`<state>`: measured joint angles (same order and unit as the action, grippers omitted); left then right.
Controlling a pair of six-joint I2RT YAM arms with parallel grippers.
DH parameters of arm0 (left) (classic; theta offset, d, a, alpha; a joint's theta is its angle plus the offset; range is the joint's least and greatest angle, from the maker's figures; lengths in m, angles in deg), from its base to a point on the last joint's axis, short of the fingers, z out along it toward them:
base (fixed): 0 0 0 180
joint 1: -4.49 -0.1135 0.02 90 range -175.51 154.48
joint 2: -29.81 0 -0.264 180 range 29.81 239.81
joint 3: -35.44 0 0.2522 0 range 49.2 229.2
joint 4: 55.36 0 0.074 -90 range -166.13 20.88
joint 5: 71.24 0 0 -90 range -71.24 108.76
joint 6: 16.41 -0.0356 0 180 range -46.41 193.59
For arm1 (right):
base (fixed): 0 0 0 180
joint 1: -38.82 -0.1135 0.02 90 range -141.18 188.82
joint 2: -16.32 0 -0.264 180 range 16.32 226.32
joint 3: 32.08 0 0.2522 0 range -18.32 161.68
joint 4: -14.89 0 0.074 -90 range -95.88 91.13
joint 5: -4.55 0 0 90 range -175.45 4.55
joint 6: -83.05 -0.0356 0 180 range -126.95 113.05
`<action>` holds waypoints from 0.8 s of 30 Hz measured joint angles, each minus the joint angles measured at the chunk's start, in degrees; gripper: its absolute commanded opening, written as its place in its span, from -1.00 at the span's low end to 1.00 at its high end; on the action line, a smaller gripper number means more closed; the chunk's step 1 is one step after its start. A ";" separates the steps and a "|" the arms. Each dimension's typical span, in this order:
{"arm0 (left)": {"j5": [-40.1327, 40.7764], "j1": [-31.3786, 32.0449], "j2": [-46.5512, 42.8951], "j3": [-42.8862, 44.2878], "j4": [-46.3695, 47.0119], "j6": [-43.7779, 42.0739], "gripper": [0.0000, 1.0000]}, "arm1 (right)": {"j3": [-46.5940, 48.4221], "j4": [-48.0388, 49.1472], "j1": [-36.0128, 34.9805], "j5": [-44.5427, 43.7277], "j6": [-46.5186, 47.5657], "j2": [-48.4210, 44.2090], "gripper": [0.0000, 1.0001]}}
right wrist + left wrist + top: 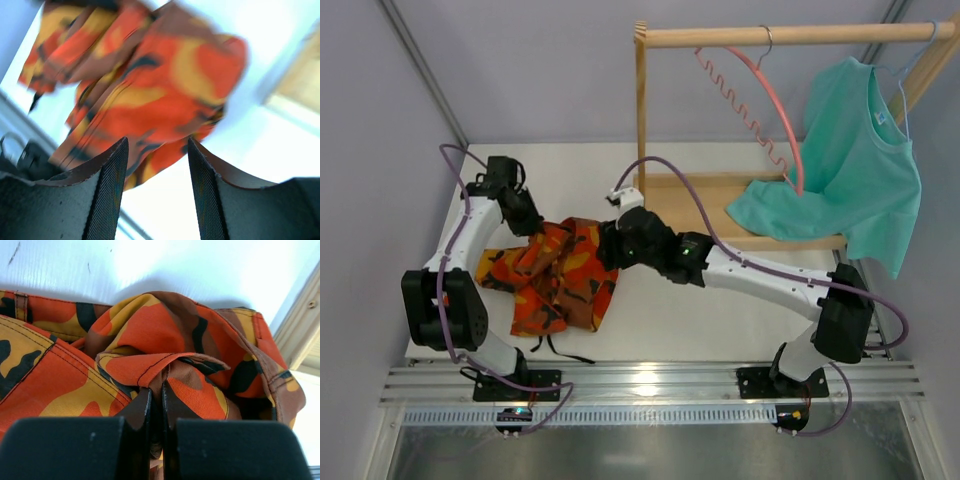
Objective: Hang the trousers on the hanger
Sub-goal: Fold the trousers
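- Top external view: shows the trousers (555, 280) crumpled on the tabletop (720, 310), left of centre, with thin black drawstrings trailing toward the near edge.
- Has the left arm rising from its base, folding back at the elbow, running along the left edge of the tabletop and bending in at the wrist, so the left end effector (532, 228) comes down on the back edge of the cloth, near its middle.
- Left wrist view: finds that end effector (158, 402) clamped together on a raised fold of the camouflage cloth.
- Has the right arm stretched low across the tabletop from its base, with the right end effector (610, 245) at the trousers' right edge.
- Right wrist view: shows its fingers (107, 190) spread apart with nothing gripped between them and blurred cloth just beyond.
- Leaves the hanger (782, 115) hooked on the wooden rail (790, 35), well apart from the trousers and beside a teal T-shirt (860, 170).
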<state>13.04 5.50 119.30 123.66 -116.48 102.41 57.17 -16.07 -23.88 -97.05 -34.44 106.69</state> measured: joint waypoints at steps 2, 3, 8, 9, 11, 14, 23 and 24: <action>0.09 0.00 0.00 -0.90 0.13 -0.68 -0.99 | -1.11 0.79 3.76 0.07 -0.48 -1.09 0.15; 0.07 0.00 0.00 -1.27 0.13 -0.87 -0.99 | -1.07 0.68 6.25 -0.20 -1.57 -0.94 0.20; -0.96 0.00 -0.09 -2.25 0.76 -2.01 -1.00 | 4.28 -5.66 10.40 -5.55 -10.51 5.22 0.30; -1.16 0.00 -0.24 -2.60 1.14 -2.21 -0.99 | 5.92 -6.84 10.64 -6.29 -12.22 6.91 0.30; -1.44 0.00 -0.74 -3.34 1.53 -2.54 -0.99 | 9.75 -9.55 10.95 -7.50 -16.26 10.95 0.30; -1.86 -0.02 -1.64 -4.22 2.05 -2.84 -0.99 | 14.38 -12.35 11.08 -8.96 -21.64 16.02 0.30; -3.78 -0.02 -2.56 -5.64 3.76 -3.58 -1.00 | 18.86 -15.15 11.43 -12.57 -30.08 21.92 0.27; -3.98 -0.02 -2.64 -5.66 3.85 -3.58 -0.99 | 19.34 -14.99 11.45 -12.68 -30.10 22.60 0.25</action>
<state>9.06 5.48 116.66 118.00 -112.63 98.82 76.51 -31.06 -12.42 -109.72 -64.54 129.29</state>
